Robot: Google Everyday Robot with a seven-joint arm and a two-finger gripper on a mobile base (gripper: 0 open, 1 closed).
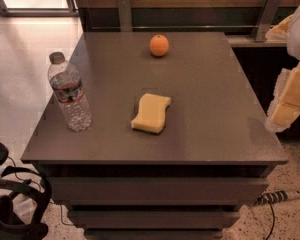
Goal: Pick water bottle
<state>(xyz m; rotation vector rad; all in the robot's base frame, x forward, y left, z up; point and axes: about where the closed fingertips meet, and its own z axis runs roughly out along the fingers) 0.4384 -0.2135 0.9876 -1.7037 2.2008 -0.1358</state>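
Water bottle [70, 91] stood upright at the left of the frame, on the table [215, 134], close to the table's left edge and not far from its front left corner. Its cap was on, and the dark label band ran round its upper half.

The gripper [12, 204] appeared to be the pale, blocky shape at the right edge of the frame, above the level of the tabletop and apart from the bottle. Whether it was open or closed could not be told.

The main risk, as I judged it, was the bottle's position. It was tall and narrow and stood beside an open edge, so a sideways nudge on approach could have tipped it or pushed it off onto the floor. Coming in too low, the gripper could also have struck the rim of the table before it reached the bottle. The thin ribbed plastic looked likely to give under a hard squeeze or slip in a light one, and a hold too near the cap might have let it swing.

The sponge [151, 113] in the middle and the orange [159, 45] at the upper centre lay well apart from the bottle and seemed unlikely to interfere.
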